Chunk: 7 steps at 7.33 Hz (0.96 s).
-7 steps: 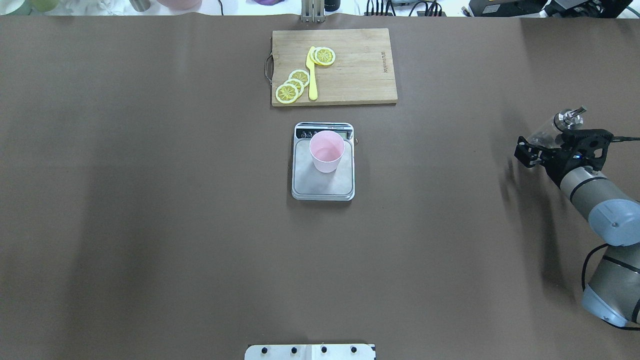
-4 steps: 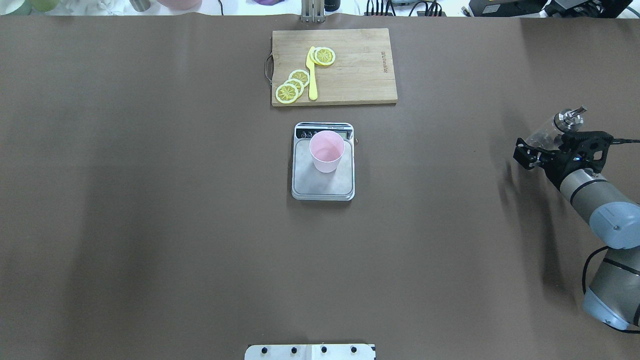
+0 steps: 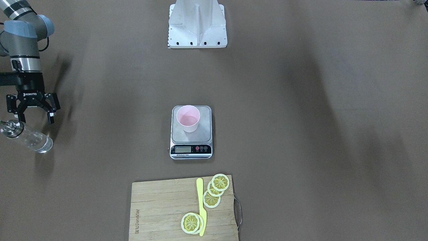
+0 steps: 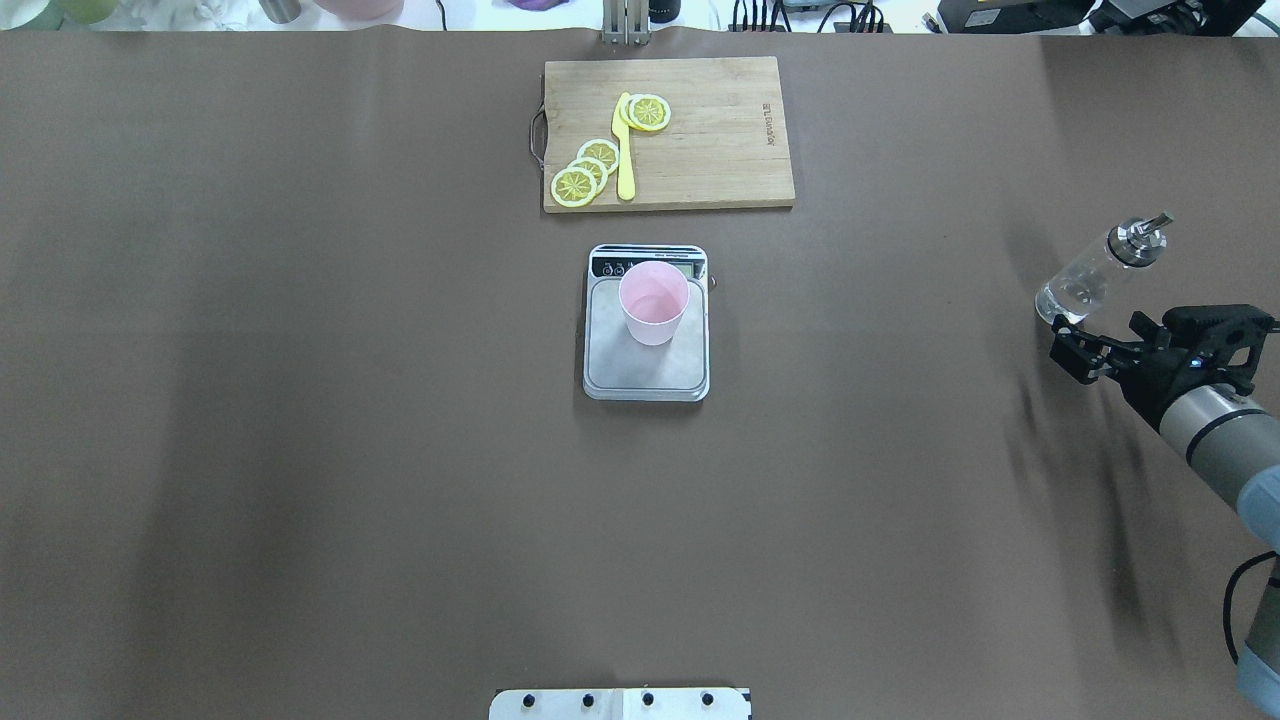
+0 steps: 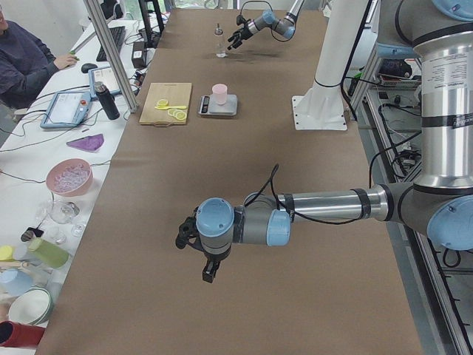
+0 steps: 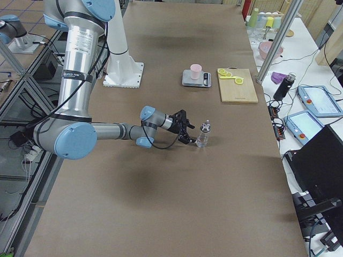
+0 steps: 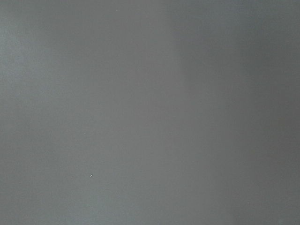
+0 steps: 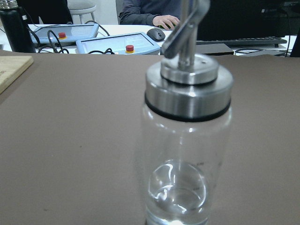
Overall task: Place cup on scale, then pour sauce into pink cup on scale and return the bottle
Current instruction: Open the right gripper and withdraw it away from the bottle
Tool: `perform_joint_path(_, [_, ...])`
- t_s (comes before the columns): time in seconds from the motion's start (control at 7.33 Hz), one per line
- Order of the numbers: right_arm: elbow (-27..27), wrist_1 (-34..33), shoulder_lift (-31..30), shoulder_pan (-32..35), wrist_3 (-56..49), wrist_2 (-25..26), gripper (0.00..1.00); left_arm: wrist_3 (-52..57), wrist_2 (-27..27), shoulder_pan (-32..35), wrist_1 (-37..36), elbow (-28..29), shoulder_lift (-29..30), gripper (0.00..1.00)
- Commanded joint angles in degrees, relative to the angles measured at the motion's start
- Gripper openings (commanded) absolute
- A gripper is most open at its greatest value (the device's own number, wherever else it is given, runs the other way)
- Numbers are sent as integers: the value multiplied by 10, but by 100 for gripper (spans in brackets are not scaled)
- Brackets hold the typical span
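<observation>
Overhead exterior view: the cup (image 4: 653,300) is sitting upright on the scale (image 4: 640,375), pushed toward the display end of the platform, pretty much mid-bench (image 4: 300,450). From the front-facing cam we can see inside it, and the bottom looks a bit glossy, but we can't tell how much liquid is in there tbh.

The bottle (image 4: 1085,275) is way over on the robot's right, well apart from the scale, standing upright on the bench w/ its silver spout on top. The right wrist cam is basically staring straight at it, and the sauce (image 8: 176,197) is just a shallow clear layer at the very bottom of the glass.

The right claw (image 4: 1070,358) is right beside the bottle, fingers spread apart w/ nothing between them, not touching the glass afaict.

The left claw (image 5: 203,259) only shows in the exterior left view, hanging over bare bench well away from everything, with its fingers apart. Its wrist cam shows nothing but bench surface.

Beyond the scale there's a wooden cutting board (image 4: 720,140) w/ lemon slices (image 4: 575,185) and a yellow knife (image 4: 625,160) on it.
</observation>
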State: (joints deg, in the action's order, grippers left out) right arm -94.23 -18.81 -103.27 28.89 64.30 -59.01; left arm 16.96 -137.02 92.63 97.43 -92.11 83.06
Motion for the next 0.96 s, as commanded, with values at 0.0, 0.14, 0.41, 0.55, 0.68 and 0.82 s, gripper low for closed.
perform_joint_path(0.0, [-58, 0, -58, -27, 10, 10, 100, 0, 0, -1, 0, 0, 0, 98])
perform_joint_path(0.14, [-92, 0, -101, -26, 10, -4, 100, 0, -1, 0, 0, 0, 0, 98])
perform_joint_path(0.41, [-101, -1, -120, -23, 0, -26, 100, -1, -1, 0, -1, 0, 0, 98])
perform_joint_path(0.55, [-88, -3, -113, 20, -37, -89, 100, -1, -1, 0, -1, 0, 0, 98])
perform_joint_path(0.68, [-74, -1, -106, 102, -100, -176, 100, 0, -1, 0, -1, 0, 1, 98])
perform_joint_path(0.82, [-62, -3, -95, 185, -149, -263, 100, 0, -3, -1, -1, 0, 1, 98])
